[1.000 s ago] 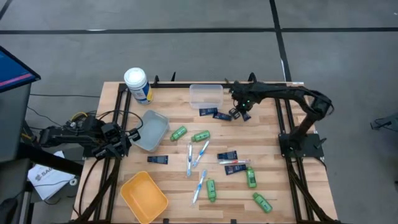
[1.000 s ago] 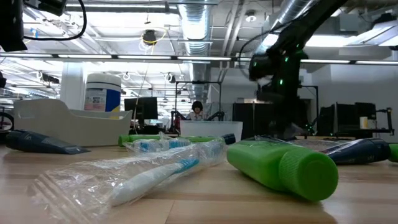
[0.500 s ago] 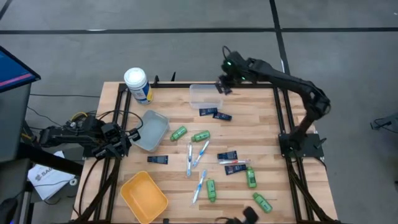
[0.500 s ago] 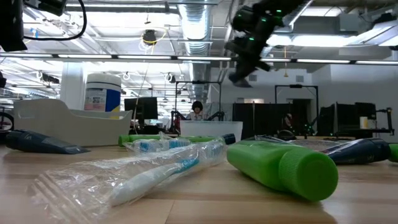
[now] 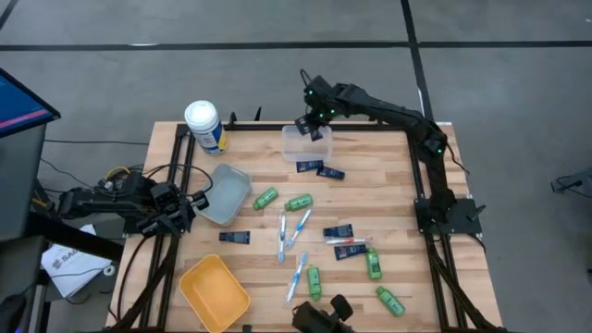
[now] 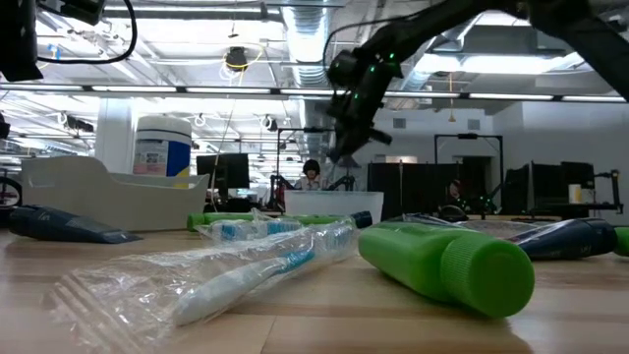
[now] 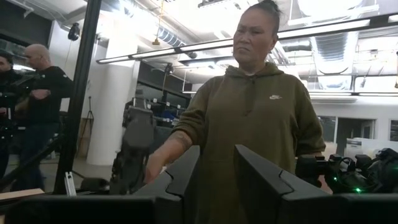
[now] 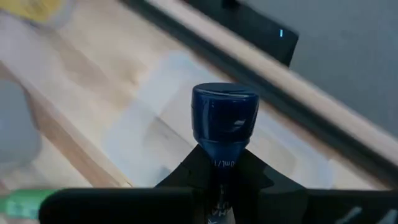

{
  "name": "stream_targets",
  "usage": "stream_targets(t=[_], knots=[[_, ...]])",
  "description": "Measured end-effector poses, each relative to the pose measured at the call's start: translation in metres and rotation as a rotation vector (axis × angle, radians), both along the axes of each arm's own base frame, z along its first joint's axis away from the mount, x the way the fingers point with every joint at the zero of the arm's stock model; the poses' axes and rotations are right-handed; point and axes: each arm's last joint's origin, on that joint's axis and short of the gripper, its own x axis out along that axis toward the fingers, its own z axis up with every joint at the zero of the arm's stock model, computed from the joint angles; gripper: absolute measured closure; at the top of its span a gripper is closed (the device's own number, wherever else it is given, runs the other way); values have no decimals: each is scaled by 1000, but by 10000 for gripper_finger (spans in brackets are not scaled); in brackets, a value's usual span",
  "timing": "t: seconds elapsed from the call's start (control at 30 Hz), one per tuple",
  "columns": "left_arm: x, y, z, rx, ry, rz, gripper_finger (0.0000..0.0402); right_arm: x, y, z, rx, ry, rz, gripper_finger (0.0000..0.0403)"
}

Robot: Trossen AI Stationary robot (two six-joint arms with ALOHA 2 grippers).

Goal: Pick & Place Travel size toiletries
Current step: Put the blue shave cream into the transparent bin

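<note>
My right gripper [image 5: 314, 126] hangs over the clear bin [image 5: 306, 142] at the table's far edge, shut on a dark navy tube [image 8: 222, 121]. In the low view it [image 6: 349, 116] is high above the bin [image 6: 332, 205]. Still lying on the wood are green bottles [image 5: 265, 197] [image 5: 373, 265], navy tubes [image 5: 310, 166] [image 5: 234, 237], white-blue toothbrushes [image 5: 282, 237] and the red-and-white toothbrush [image 5: 349, 240]. My left gripper [image 5: 185, 205] waits open at the table's left edge, beside the grey bin; its fingers show apart in its wrist view [image 7: 216, 180]. My right gripper pinches the navy tube between its two fingers [image 8: 186, 171] by the tube's body, behind the cap. The round cap end [image 8: 222, 109] sticks out past the fingertips. The tube is lifted clear, above the clear bin [image 8: 180, 124].
A white canister [image 5: 204, 127] stands at the far left corner. A grey bin [image 5: 225, 193] and a yellow bin [image 5: 214, 291] lie on the left side. A person in an olive hoodie [image 7: 249, 118] stands beyond the left arm. A dark object [image 5: 324, 316] sits at the near edge.
My right gripper has risen from beside the navy tubes right of the clear bin and swung toward the table's far left, carrying one navy tube lifted clear, until it is over the clear bin.
</note>
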Motion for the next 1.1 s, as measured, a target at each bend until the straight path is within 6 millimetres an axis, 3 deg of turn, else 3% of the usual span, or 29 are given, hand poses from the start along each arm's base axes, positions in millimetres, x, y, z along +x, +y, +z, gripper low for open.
stream_targets(t=[0.17,0.4,0.9,1.1], knots=[[0,0,0,0,0,1,309,3,5,-16,27,82,59,381],[0,0,0,0,0,0,309,8,13,-15,-122,177,197,374],[0,0,0,0,0,0,309,19,32,-15,-336,319,705,371],[0,0,0,0,0,0,309,23,29,-15,-397,313,759,373]])
